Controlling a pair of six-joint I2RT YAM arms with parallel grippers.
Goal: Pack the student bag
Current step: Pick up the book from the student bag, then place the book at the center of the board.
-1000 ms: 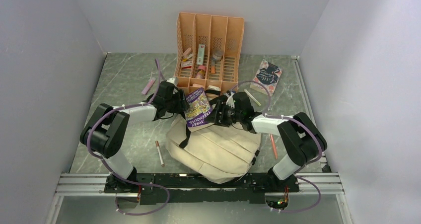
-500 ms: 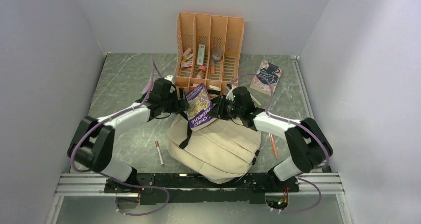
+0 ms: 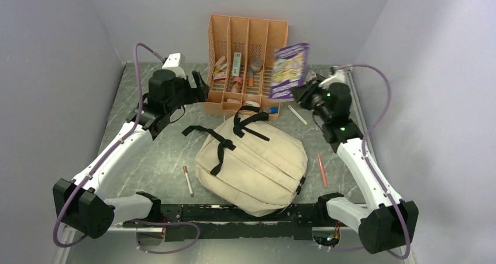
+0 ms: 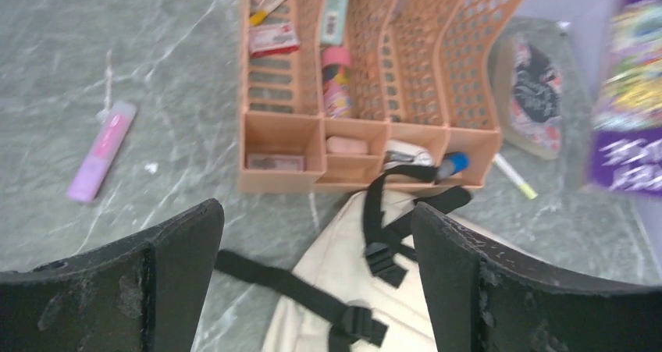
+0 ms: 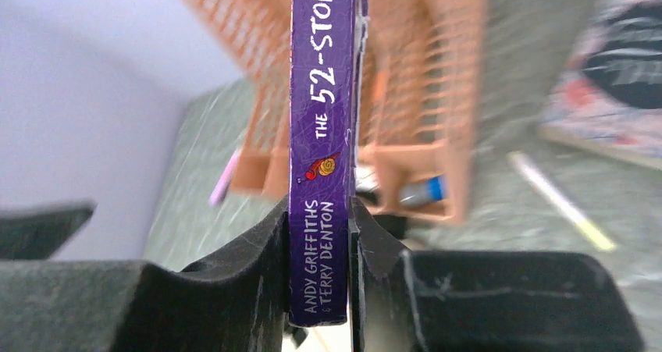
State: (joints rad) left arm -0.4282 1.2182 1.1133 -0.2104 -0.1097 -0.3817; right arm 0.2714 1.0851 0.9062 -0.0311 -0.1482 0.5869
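The student bag (image 3: pixel 251 164) lies flat mid-table, cream with black straps (image 3: pixel 217 144) spread across its top. In the left wrist view its top end (image 4: pixel 333 247) shows below the jaws. My left gripper (image 3: pixel 199 85) hovers open above the table to the bag's far left, with nothing between its fingers (image 4: pixel 314 210). My right gripper (image 3: pixel 301 91) is raised at the far right, shut on a purple book (image 3: pixel 288 71). That book stands upright in the air in front of the organiser. Its spine (image 5: pixel 322 172) is clamped between the pads of the right gripper (image 5: pixel 320 243).
An orange slotted organiser (image 3: pixel 247 59) with small stationery stands at the back centre. A dark patterned book (image 4: pixel 535 94) lies to its right. A pink highlighter (image 4: pixel 101 151), a pen (image 3: pixel 188 181), an orange pencil (image 3: pixel 321 169) and a yellow-tipped pen (image 3: pixel 296 114) lie on the table.
My right gripper closed on the purple book and carried it up and right, away from the bag's top. My left gripper opened and drew back to the far left.
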